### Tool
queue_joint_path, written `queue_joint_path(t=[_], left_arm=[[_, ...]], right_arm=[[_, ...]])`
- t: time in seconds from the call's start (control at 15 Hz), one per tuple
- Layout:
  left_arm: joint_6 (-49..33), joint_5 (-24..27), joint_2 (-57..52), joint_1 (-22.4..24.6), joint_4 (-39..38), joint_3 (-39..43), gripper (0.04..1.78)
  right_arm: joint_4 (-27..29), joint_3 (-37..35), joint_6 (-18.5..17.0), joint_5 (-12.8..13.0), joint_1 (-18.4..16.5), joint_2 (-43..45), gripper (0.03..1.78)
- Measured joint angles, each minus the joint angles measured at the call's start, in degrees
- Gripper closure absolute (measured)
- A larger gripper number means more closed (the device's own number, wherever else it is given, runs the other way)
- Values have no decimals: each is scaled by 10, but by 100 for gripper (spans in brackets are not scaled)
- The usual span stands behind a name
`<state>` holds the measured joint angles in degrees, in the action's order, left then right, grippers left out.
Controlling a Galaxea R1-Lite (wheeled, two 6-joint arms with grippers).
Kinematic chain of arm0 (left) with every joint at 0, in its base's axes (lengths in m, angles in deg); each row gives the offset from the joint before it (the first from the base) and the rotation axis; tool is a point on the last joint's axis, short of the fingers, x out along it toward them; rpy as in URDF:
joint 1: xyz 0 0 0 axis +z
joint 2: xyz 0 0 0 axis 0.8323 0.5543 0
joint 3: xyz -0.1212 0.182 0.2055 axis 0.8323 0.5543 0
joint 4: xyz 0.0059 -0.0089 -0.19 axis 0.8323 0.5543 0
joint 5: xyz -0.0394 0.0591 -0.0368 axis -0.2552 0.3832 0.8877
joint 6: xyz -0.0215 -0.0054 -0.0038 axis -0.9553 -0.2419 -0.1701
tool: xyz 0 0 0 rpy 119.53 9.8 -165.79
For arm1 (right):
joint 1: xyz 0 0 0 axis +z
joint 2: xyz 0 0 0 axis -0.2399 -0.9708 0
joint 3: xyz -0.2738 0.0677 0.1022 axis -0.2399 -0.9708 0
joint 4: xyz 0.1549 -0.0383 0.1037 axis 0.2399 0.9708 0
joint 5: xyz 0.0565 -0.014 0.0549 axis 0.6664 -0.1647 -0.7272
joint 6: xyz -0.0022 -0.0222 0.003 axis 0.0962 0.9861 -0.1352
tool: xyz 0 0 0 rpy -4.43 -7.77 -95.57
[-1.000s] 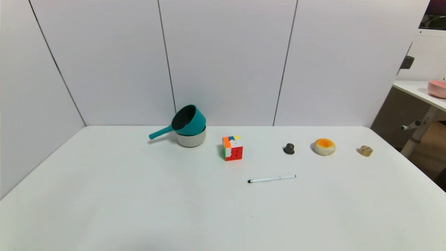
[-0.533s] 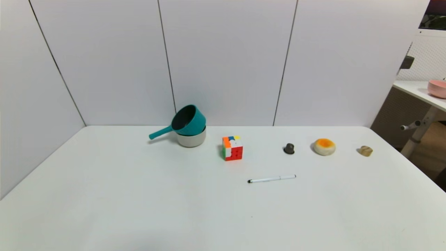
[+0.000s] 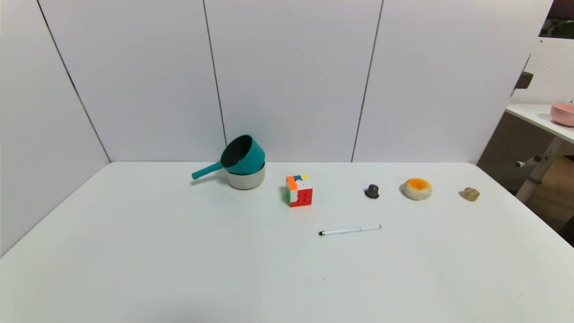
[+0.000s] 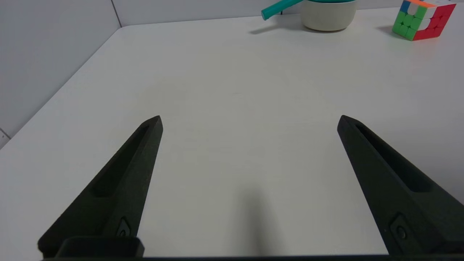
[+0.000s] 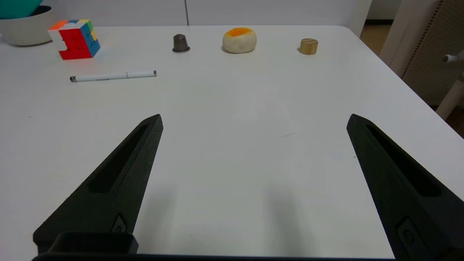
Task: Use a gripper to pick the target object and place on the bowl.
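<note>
The teal saucepan (image 3: 244,157) rests tilted on top of the off-white bowl (image 3: 246,180) at the back left of the table, its handle (image 3: 206,170) pointing left. The bowl (image 4: 328,14) and handle tip (image 4: 277,8) show in the left wrist view. Neither gripper shows in the head view. My left gripper (image 4: 250,117) is open and empty over bare table near the front left, far from the bowl. My right gripper (image 5: 253,117) is open and empty over the front right of the table.
A multicoloured cube (image 3: 299,190) stands right of the bowl. A white pen (image 3: 350,230) lies in front of it. A dark small cap (image 3: 371,191), a round bun-like object (image 3: 417,188) and a wooden piece (image 3: 470,194) line the right. A pink bowl (image 3: 563,114) is on a side table.
</note>
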<state>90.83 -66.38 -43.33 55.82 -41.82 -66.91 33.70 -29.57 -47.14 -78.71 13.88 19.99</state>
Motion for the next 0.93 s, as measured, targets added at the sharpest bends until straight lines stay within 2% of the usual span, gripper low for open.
queue_joint_path(t=[0.93], left_arm=[[0,0,0,0,1,0,11]], right_arm=[[0,0,0,0,0,0,6]])
